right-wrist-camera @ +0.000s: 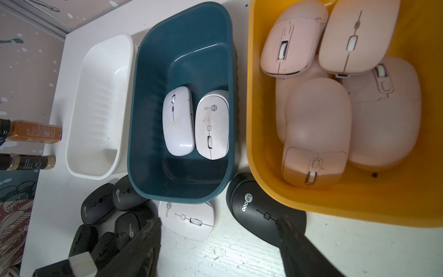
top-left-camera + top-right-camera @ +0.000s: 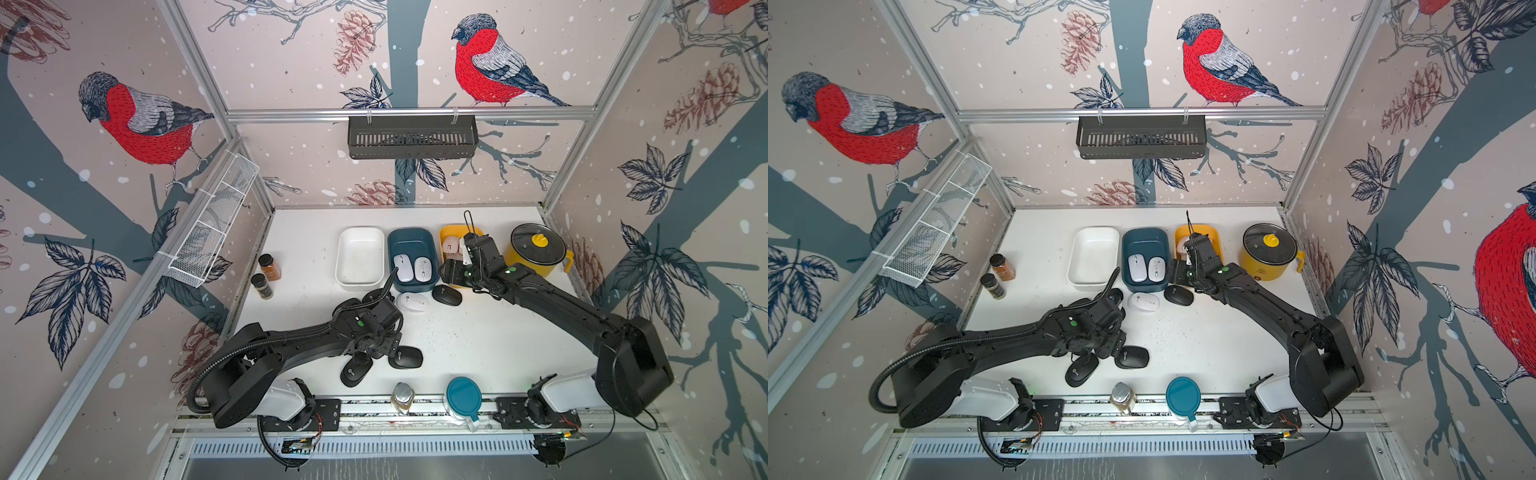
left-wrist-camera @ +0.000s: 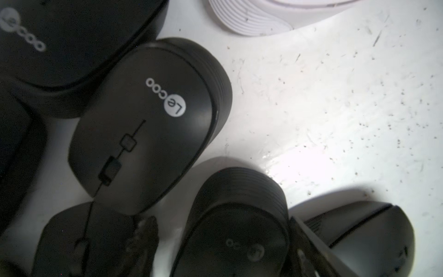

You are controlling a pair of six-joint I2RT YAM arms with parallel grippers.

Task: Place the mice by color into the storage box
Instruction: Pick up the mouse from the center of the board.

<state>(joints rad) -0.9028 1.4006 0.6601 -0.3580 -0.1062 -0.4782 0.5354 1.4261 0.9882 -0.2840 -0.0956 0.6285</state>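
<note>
My left gripper (image 3: 220, 225) is open and straddles a black mouse (image 3: 237, 211) in a cluster of black mice (image 2: 356, 371) at the table's front. One finger touches the mouse's side and a strip of table shows at the other. My right gripper (image 1: 219, 242) hangs open and empty over the table between a white mouse (image 1: 189, 219) and a lone black mouse (image 1: 254, 206). Two white mice (image 1: 178, 120) lie in the teal box (image 1: 148, 79). Several pink mice (image 1: 316, 124) fill the yellow box (image 1: 263, 187). The white box (image 1: 96, 108) is empty.
Two spice bottles (image 2: 270, 266) stand left of the boxes and a yellow pot with a glass lid (image 2: 536, 249) stands to their right. A jar (image 2: 402, 397) and a teal-lidded container (image 2: 464, 395) sit at the front edge. A wire basket (image 2: 212, 232) hangs on the left wall.
</note>
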